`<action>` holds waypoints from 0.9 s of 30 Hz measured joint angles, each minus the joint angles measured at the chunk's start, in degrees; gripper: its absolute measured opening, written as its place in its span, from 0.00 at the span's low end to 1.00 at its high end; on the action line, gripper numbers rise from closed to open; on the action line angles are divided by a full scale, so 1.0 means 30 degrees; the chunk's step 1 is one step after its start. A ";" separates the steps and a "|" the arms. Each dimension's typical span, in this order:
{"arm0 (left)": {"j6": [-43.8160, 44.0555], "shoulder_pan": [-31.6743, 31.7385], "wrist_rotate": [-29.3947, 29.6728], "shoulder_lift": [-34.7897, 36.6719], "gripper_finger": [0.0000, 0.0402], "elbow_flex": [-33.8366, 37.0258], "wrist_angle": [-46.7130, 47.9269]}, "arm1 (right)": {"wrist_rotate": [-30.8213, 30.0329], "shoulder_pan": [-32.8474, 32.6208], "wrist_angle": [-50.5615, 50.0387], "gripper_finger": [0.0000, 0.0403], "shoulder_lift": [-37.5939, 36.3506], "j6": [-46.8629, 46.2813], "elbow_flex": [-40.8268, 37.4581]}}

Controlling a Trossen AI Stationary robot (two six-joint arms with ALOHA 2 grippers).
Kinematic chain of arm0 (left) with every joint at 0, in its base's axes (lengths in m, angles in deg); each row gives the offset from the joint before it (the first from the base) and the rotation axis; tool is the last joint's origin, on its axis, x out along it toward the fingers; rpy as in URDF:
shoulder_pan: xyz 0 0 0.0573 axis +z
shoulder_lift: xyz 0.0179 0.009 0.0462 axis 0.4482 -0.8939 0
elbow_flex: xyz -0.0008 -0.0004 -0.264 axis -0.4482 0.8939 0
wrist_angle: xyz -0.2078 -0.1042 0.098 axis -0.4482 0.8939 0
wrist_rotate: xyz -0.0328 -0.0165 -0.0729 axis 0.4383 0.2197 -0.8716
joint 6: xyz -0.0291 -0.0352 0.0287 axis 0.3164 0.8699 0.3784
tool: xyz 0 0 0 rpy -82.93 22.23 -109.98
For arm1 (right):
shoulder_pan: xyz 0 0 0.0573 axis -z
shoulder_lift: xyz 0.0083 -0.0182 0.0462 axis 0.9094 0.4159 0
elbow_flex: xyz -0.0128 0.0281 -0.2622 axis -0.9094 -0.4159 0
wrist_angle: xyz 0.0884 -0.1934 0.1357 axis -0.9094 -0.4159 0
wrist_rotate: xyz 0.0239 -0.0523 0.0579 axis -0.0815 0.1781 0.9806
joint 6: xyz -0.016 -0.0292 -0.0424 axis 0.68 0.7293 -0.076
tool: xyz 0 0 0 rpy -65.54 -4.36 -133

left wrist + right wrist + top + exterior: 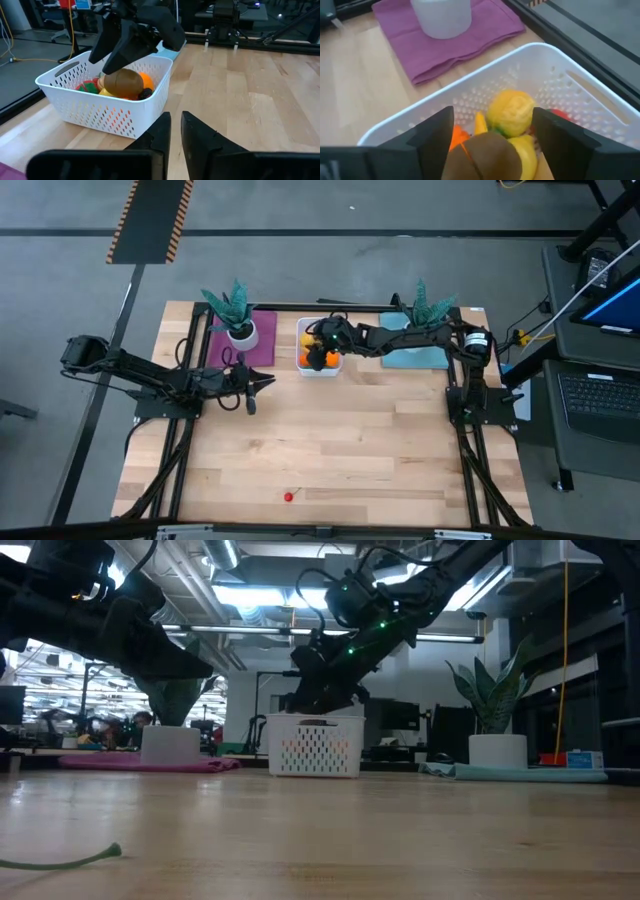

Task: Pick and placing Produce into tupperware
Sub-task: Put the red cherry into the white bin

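Observation:
The tupperware is a white perforated tub [318, 372] at the table's far middle, between two mats. It holds produce: a yellow lemon [511, 111], an orange [457, 137], something red [560, 116] and a brown kiwi-like fruit [122, 82] on top of the pile. My right gripper [493, 115] hangs open over the tub, its fingers on either side of the brown fruit [480, 155]. My left gripper [176, 125] is shut and waits well above the table left of the tub [266, 383]. One small red piece of produce [288, 497] lies alone near the table's near edge. My right gripper reaches slanting down into the tub from the table's right. Its fingers [107, 60] stand just above and beside the brown fruit, which rests on the other produce. Whether they touch it, I cannot tell.
A teal spiky plant in a white pot [232, 308] stands on a purple mat [262, 345] left of the tub. A second plant [425, 305] stands on a teal mat [415, 358] to its right. A wide stretch of bare wood [350, 440] lies in front.

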 joint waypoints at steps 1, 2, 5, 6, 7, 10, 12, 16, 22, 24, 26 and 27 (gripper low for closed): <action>0.0000 0.0000 0.0000 0.0001 0.09 0.0000 0.0000 | -0.0011 0.0038 -0.0059 0.67 0.0000 0.0011 0.0000; 0.0000 0.0000 -0.0005 0.0002 0.08 0.0000 0.0000 | -0.0040 0.0048 -0.0067 0.66 0.0000 0.0021 0.0000; -0.0002 0.0000 -0.0002 0.0005 0.06 0.0000 0.0000 | -0.0051 0.0031 -0.0227 0.65 -0.0094 0.0615 0.0000; -0.0004 0.0000 -0.0007 0.0002 0.06 0.0000 0.0000 | -0.0050 0.0031 -0.0299 0.65 -0.0190 0.1045 0.0000; -0.0007 0.0000 -0.0007 0.0007 0.05 0.0000 0.0000 | -0.0044 0.0031 -0.0676 0.65 -0.0363 0.1129 0.0000; -0.0005 -0.0029 -0.0012 0.0007 0.04 -0.0007 0.0090 | -0.0122 -0.0373 -0.0835 0.65 -0.0826 0.1515 -0.0091; -0.0016 -0.0103 -0.0090 0.0007 0.02 -0.0007 0.0120 | -0.0709 -0.0863 0.0064 0.65 -0.1291 0.1593 -0.0880; -0.0073 -0.0456 -0.0158 0.0007 0.00 -0.0007 0.0153 | -0.3416 -0.2126 0.3822 0.65 -0.2642 0.1456 -0.4728; -0.0138 -0.0892 -0.0160 0.0007 0.02 -0.0008 0.0032 | -0.3686 -0.4064 1.1116 0.66 -0.6210 0.1737 -1.0905; -0.0138 -0.0947 -0.0181 0.0007 0.04 -0.0015 -0.0014 | -0.3586 -0.4731 1.2473 0.66 -0.7509 0.2426 -1.2556; -0.0012 -0.1024 -0.0713 0.0007 0.05 -0.0015 -0.0009 | -0.3664 -0.5376 1.3640 0.66 -0.8811 0.3165 -1.3903; 0.0048 -0.1058 -0.1188 0.0007 0.06 -0.0015 -0.0011 | -0.3680 -0.5714 1.4326 0.66 -0.9340 0.3579 -1.4430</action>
